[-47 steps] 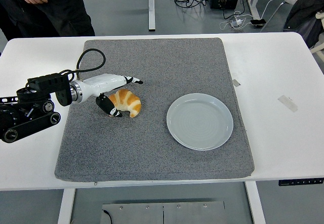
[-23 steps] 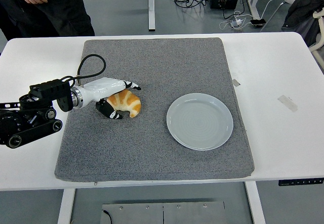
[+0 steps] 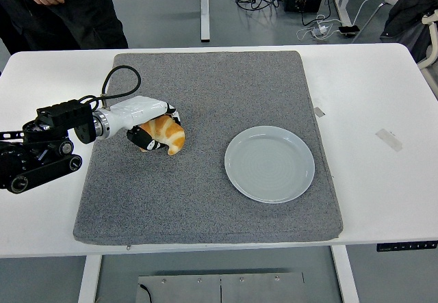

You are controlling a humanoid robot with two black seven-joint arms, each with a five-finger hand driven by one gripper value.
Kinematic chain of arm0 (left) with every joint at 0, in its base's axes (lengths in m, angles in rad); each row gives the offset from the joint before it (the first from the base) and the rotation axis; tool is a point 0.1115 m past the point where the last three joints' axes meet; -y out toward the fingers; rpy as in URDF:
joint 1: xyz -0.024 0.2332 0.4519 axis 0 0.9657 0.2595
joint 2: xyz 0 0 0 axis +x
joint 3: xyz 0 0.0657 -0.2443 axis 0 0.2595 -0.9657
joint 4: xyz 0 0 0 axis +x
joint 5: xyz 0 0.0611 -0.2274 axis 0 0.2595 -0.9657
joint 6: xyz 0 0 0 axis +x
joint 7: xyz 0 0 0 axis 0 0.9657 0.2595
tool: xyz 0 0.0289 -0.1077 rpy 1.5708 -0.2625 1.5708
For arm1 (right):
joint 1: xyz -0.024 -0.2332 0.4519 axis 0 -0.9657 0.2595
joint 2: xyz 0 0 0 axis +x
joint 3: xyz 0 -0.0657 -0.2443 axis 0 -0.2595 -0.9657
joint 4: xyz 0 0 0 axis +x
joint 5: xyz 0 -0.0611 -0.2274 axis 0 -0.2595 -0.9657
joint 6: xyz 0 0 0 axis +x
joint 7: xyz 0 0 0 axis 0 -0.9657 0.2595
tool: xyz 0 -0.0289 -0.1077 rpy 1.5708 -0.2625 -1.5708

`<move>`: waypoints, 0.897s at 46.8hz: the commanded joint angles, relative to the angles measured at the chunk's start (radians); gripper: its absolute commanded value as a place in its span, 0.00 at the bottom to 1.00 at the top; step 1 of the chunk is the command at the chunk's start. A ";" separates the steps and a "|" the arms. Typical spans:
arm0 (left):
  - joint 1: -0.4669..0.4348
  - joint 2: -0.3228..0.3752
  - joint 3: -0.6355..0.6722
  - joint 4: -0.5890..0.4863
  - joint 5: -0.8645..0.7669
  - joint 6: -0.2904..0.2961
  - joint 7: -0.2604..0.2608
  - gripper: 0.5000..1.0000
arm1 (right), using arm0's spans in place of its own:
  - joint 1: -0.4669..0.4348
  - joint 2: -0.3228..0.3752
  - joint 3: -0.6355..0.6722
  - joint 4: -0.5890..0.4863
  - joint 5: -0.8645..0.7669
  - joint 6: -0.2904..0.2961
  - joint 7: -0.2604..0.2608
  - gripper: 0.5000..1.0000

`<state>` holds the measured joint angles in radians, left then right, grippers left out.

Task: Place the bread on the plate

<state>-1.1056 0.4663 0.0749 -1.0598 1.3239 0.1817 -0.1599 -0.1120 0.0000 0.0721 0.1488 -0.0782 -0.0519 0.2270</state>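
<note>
- Your left hand (image 3: pixel 152 126) is closed around the croissant (image 3: pixel 164 135), left of centre on the grey mat (image 3: pixel 205 200), fingers over top for lifting.
- Plate (image 3: pixel 269 164) sits empty, right of centre, well apart.

The left arm (image 3: pixel 37 149) is black and blocky, with round joint caps and small screws on its lower links. A silver metal ring joins it to the white-shelled robot hand (image 3: pixel 147 122), whose fingers (image 3: pixel 145 139) carry black pads. A black cable (image 3: pixel 118 81) loops above the wrist.
</note>
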 commanded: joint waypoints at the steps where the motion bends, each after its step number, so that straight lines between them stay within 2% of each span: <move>1: -0.014 0.005 0.000 -0.002 -0.002 0.001 -0.001 0.00 | 0.000 0.000 0.000 0.000 0.000 0.000 0.000 1.00; 22: -0.172 0.031 0.000 0.000 -0.021 -0.002 -0.010 0.00 | 0.000 0.000 0.000 0.000 0.000 0.000 0.000 1.00; 31: -0.195 0.032 0.002 0.001 -0.023 -0.005 -0.015 0.00 | 0.000 0.000 0.000 0.000 0.000 0.000 0.000 1.00; 42: -0.203 0.002 0.000 0.003 -0.028 -0.007 -0.013 0.00 | 0.000 0.000 0.000 0.000 0.000 0.000 0.000 1.00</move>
<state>-1.3025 0.4844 0.0750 -1.0567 1.2978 0.1749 -0.1749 -0.1120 0.0000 0.0723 0.1488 -0.0782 -0.0523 0.2270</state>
